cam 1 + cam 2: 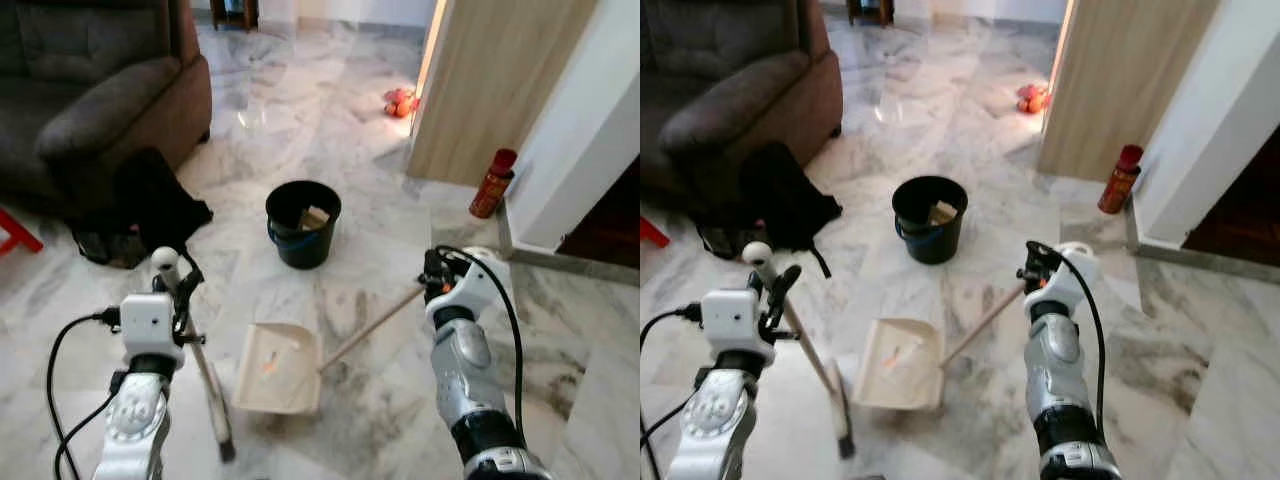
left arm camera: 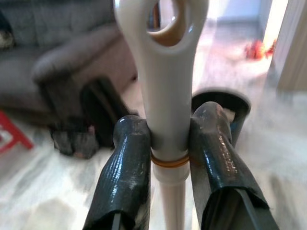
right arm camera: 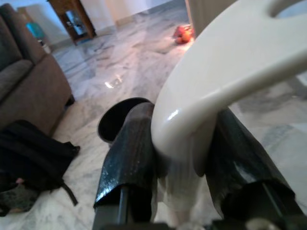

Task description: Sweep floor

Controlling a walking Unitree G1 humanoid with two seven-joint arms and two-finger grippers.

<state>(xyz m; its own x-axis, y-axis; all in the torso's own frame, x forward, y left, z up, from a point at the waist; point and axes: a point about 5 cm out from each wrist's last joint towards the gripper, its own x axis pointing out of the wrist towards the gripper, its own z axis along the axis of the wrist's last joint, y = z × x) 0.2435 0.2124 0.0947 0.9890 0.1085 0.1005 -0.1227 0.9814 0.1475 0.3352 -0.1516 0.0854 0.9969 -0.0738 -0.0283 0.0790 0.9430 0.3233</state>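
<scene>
- Our left tool (image 2: 168, 158) is clamped on the white top end of the broom handle (image 1: 165, 262); in the left wrist view both black fingers (image 2: 127, 167) press the shaft just below its hanging loop.
- The broom (image 1: 205, 370) slants down from that grip, with its dark head (image 1: 225, 435) on the marble floor (image 1: 340, 110) just left of the dustpan.
- Our right tool (image 3: 187, 163) is closed around the cream loop grip of the dustpan handle (image 3: 225, 72); fingers sit on either side of it.
- The dustpan (image 1: 280, 365) lies flat on the floor between our arms, its long stick (image 1: 375, 325) running up to the right tool. A few small orange bits sit in the pan.
- A black bucket (image 1: 303, 222) with some trash inside stands just beyond the pan.
- A black bag (image 1: 150, 210) lies by the sofa (image 1: 90, 90); a red canister (image 1: 492, 183) stands by the wall, and an orange object (image 1: 399, 101) lies far off near the door.
- Risk, as we judge it: the broom is held only at its very tip, so a hard stroke could twist it in the grip or skid the head over debris.
- Risk: the pan is steered by a long stick, so a broom push may slide or tilt it and spill the bits back out.
- Risk: a wide swing could catch the bucket or the bag strap.
</scene>
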